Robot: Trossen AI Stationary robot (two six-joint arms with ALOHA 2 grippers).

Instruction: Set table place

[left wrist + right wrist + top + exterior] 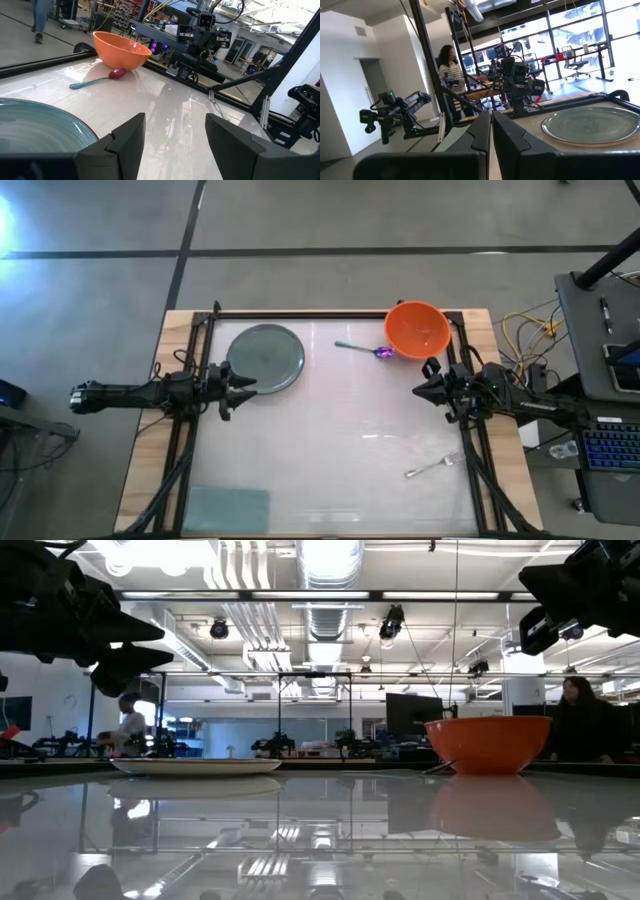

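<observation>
Left pincer (172,137) released, right pincer (491,131) clenched, above glossy white table (330,430), workshop behind

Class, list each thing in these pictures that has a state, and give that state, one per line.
Plate: flat, empty.
Bowl: upright, empty.
Spoon: lying beside bowl.
Fork: lying alone.
Left gripper: open, by plate.
Right gripper: shut, empty.

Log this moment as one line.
left gripper: open, by plate | right gripper: shut, near bowl | spoon, fork: untouched
</observation>
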